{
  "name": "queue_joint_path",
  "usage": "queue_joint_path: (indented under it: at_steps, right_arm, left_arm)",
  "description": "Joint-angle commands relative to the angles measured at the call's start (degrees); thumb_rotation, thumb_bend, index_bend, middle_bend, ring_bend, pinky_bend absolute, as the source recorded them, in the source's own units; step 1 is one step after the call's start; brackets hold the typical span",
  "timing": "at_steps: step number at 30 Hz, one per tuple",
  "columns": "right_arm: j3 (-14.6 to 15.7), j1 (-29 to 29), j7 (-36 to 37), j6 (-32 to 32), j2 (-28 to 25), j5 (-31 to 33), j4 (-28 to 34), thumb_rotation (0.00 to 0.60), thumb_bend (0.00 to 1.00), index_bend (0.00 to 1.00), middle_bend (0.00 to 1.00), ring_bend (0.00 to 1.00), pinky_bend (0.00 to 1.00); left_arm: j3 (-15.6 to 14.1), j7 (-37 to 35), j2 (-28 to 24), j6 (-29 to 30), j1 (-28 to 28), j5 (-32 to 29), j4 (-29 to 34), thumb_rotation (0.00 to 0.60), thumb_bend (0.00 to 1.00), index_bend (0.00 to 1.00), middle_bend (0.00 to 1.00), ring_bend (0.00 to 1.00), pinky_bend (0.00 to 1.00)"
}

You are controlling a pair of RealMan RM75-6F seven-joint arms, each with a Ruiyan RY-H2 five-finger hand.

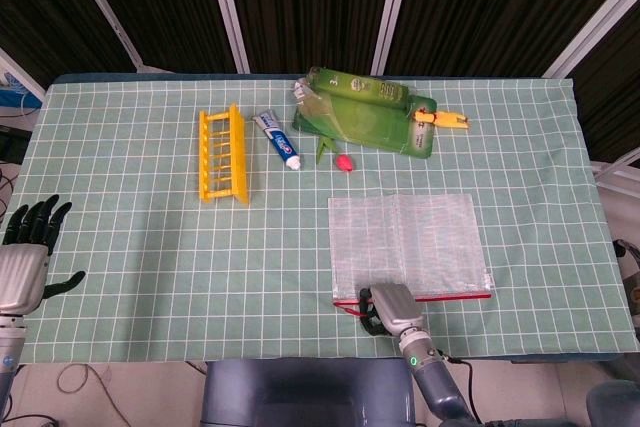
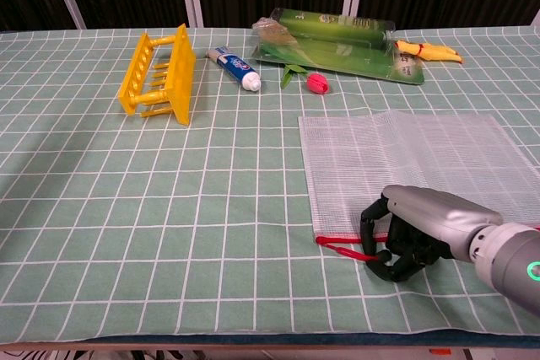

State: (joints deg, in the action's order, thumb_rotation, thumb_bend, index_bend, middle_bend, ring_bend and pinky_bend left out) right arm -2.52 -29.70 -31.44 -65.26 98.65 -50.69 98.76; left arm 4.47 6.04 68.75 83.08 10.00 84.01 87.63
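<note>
where red trim edges the flat mesh bag (image 2: 405, 153), the right hand (image 2: 405, 233) grips.

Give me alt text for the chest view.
The right hand rests curled on the red-zippered near edge of a flat mesh bag. Farther back lie a yellow rack, toothpaste tube and green package.

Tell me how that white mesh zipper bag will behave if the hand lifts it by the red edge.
The mesh zipper bag lies flat and thin, so it probably droops limply. It looks empty, so likely light. The right hand, fingers curled at its red zipper edge, may drag it first.
</note>
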Motion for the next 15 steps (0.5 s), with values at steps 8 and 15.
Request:
queue_joint_path:
  at_steps: [8,15]
  right_arm:
    - [-0.8,0.0,-0.3,-1.0,-0.9,-1.1,1.7,0.6,0.64,0.6,1.0,1.0,1.0]
    - [-1.6,-0.2,-0.7,-1.7,-1.9,-1.7,3.5,0.6,0.67,0.63,1.0,1.0,1.0]
  left_arm:
    - [0.0,-0.2,-0.1,0.0,0.0,0.1,0.1,0.6,0.01,0.0,0.0,0.0,0.0]
    - [-0.1,-0.2,-0.2,-0.2,0.0,0.0,0.2,0.6,0.0,0.0,0.0,0.0,0.0]
